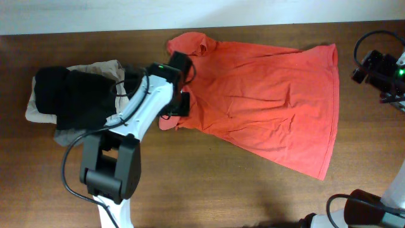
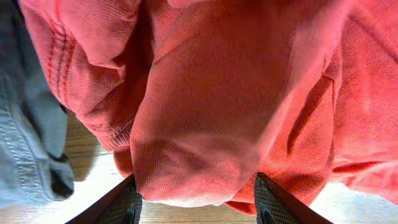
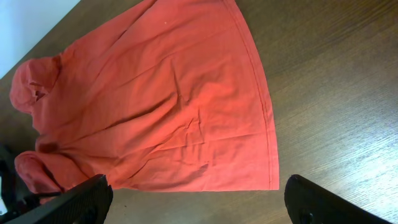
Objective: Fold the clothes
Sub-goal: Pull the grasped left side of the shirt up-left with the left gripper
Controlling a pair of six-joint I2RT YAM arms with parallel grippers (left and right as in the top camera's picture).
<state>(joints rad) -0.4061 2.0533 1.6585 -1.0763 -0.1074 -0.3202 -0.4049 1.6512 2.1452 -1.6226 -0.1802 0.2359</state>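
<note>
Half-open left claw (image 2: 194, 180) straddles T-shirt (image 2: 205, 93), seemingly loosely; right claw (image 3: 198, 183) gapes wide

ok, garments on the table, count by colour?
Red-orange T-shirt: 1
Black garment: 1
Beige garment: 1
Grey garment: 1
Total: 4
</note>
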